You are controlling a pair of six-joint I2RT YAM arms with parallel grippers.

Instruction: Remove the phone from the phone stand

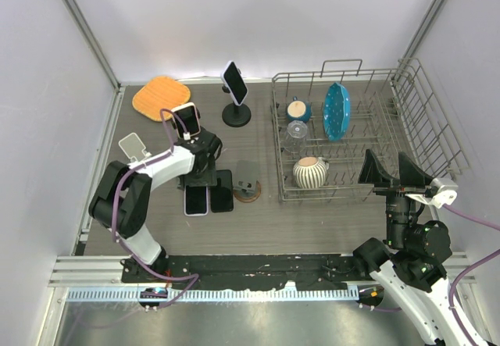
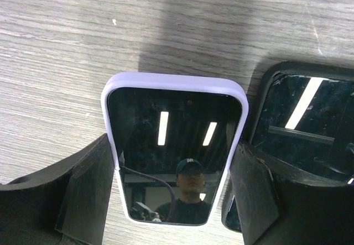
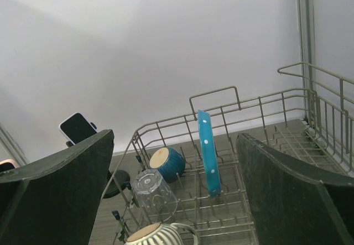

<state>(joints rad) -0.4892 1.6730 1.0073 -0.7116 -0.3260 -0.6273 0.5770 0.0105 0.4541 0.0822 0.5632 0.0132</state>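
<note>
Lavender is the case of the phone, and its dark glossy screen mirrors ceiling lights. It lies flat on the wood-grain tabletop, between the fingers of the left end effector. They stand at its long edges; we cannot tell if they press it. Just right of this end effector lies a black phone. The right end effector is spread wide and holds nothing.

**Where my cameras look**

My top camera sits high behind me and looks down at the whole dark wood table. My left wrist camera looks down, very close, at the purple-cased phone, which the top one sees too. My right wrist camera looks across the grey wire dish rack, also seen from above.
</note>
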